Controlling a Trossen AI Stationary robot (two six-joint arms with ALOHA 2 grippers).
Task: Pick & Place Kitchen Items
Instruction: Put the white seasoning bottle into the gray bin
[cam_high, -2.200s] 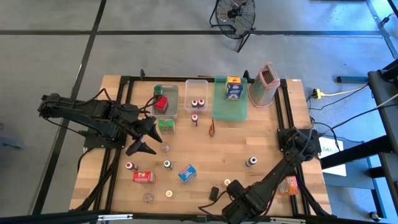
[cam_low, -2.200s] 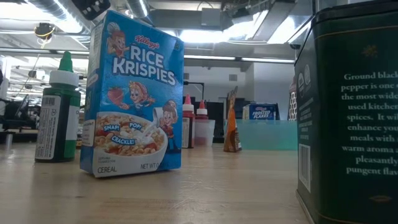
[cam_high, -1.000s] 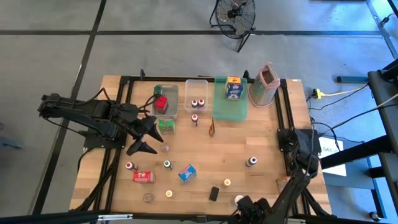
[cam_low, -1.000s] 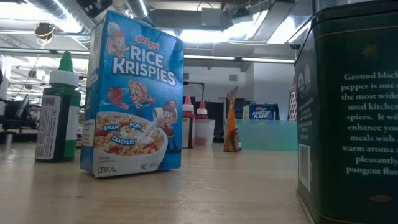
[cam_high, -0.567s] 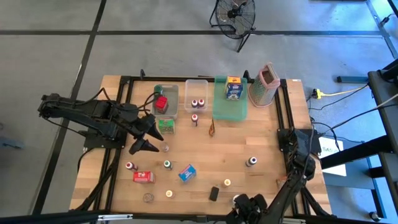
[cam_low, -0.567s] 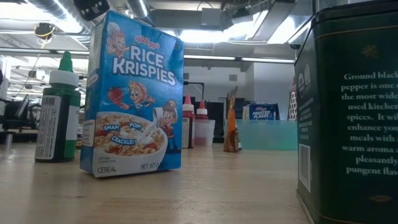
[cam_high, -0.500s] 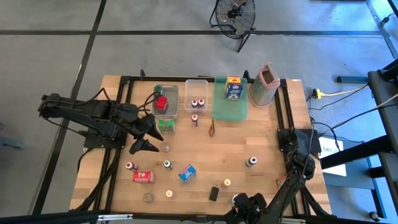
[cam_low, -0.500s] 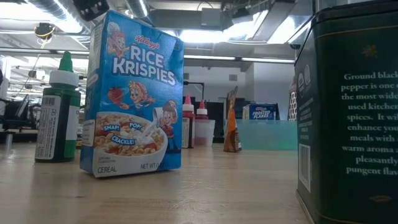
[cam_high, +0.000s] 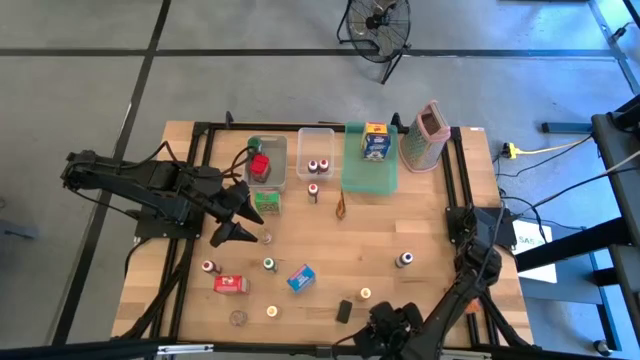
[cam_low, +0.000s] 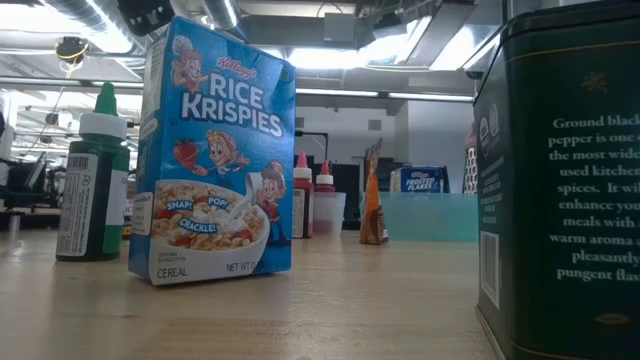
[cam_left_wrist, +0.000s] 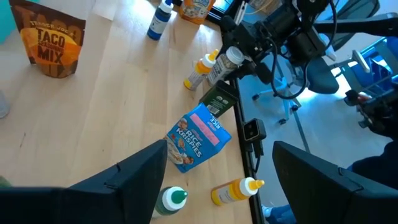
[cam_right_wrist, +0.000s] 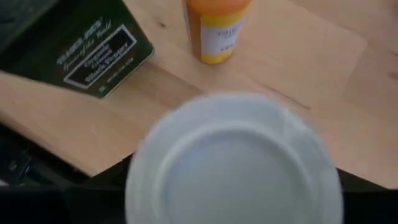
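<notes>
My right gripper (cam_high: 385, 322) is at the table's near edge, open around a white-capped bottle (cam_right_wrist: 233, 162) whose cap fills the right wrist view. Just beyond it are a dark pepper tin (cam_right_wrist: 74, 43) and a yellow bottle (cam_right_wrist: 217, 28). My left gripper (cam_high: 252, 222) is open and empty over the table's left part, between a green box (cam_high: 266, 203) and a small clear jar (cam_high: 266, 238). A blue Rice Krispies box (cam_high: 300, 277), a red box (cam_high: 230, 284) and several small bottles stand on the table. My right gripper is open around the white-capped bottle's upper part (cam_left_wrist: 229, 57), as the left wrist view shows from afar. The bottle is upright. In the right wrist view the cap hides the fingers.
At the far edge stand a clear bin (cam_high: 268, 150) with a red box, a second clear bin (cam_high: 322, 148) with two bottles, a green tray (cam_high: 372, 172) with a yellow-and-blue box, and a pinkish grater (cam_high: 428, 135). A taco mix packet (cam_high: 341, 206) stands mid-table.
My right arm has come down a little at the table's near edge, to the white-capped bottle. My left gripper has edged a little toward the far edge, nearer the green box, still open.
</notes>
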